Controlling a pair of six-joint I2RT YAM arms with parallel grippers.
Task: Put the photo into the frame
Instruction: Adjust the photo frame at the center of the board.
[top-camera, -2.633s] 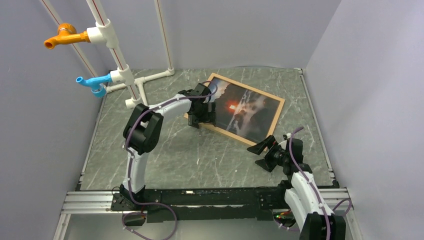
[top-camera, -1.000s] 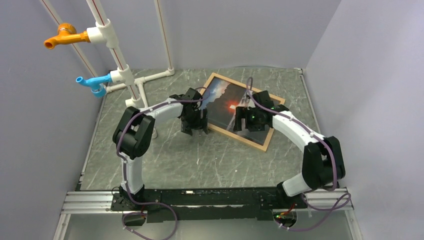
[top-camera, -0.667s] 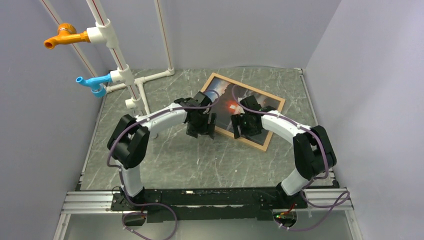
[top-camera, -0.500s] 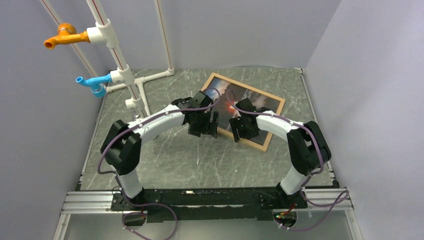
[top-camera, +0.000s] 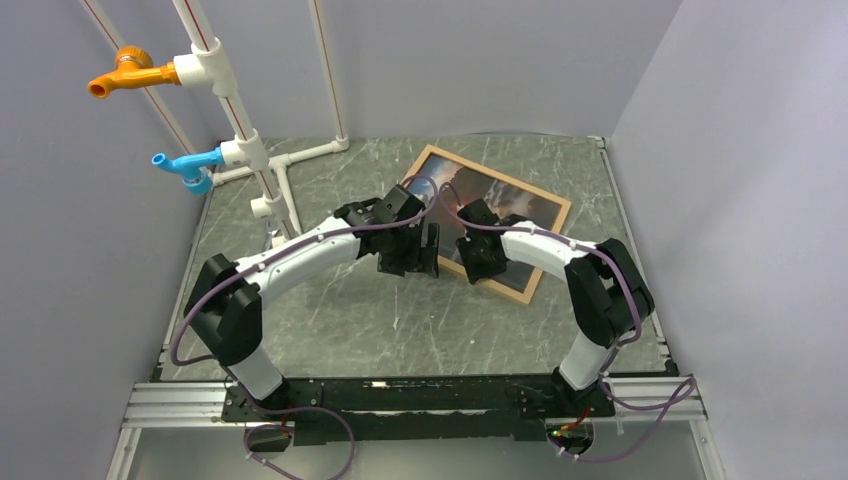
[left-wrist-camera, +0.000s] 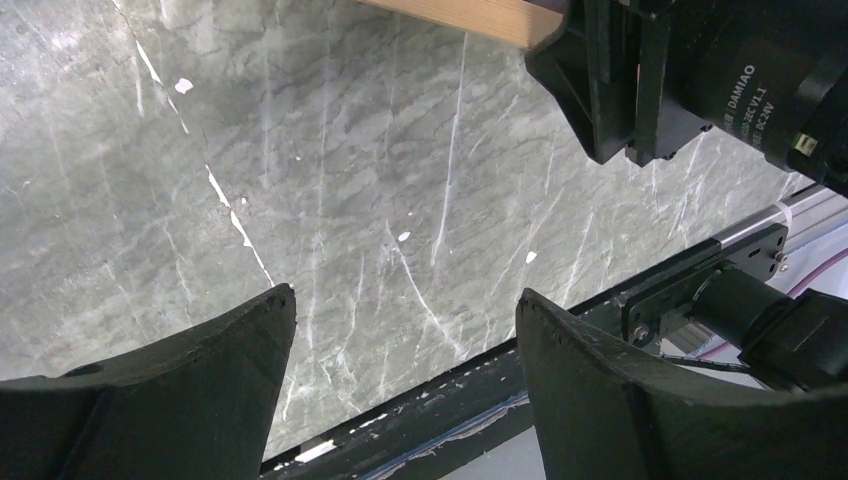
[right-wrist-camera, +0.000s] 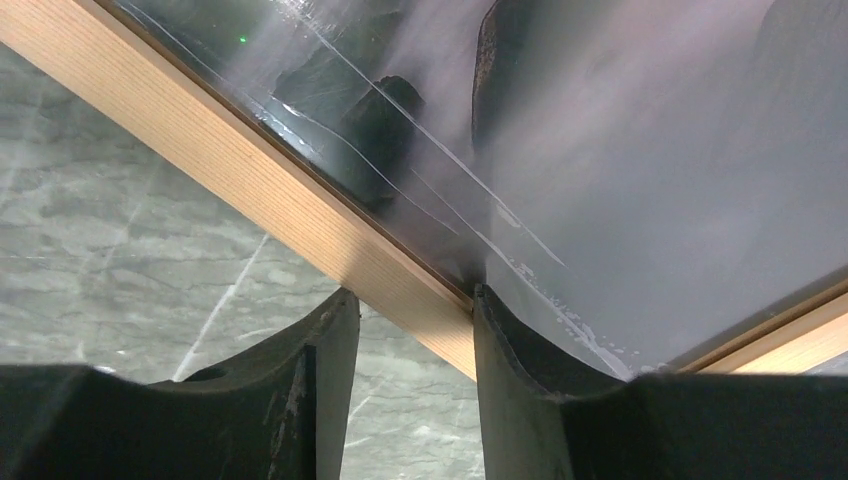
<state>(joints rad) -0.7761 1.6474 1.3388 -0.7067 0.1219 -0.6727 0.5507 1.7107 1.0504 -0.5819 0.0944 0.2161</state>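
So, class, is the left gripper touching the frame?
Apart. The left wrist view shows the left gripper open over bare table, the frame's corner well beyond its jaws.

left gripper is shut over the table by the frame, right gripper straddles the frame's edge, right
No: the left gripper is open, not shut, as the left wrist view shows. It is over the table by the frame, and the right gripper straddles the frame's edge.

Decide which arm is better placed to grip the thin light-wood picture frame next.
Right: the right gripper straddles the frame's near strip beside the glossy seascape photo; the left gripper hangs open over bare grey tabletop.
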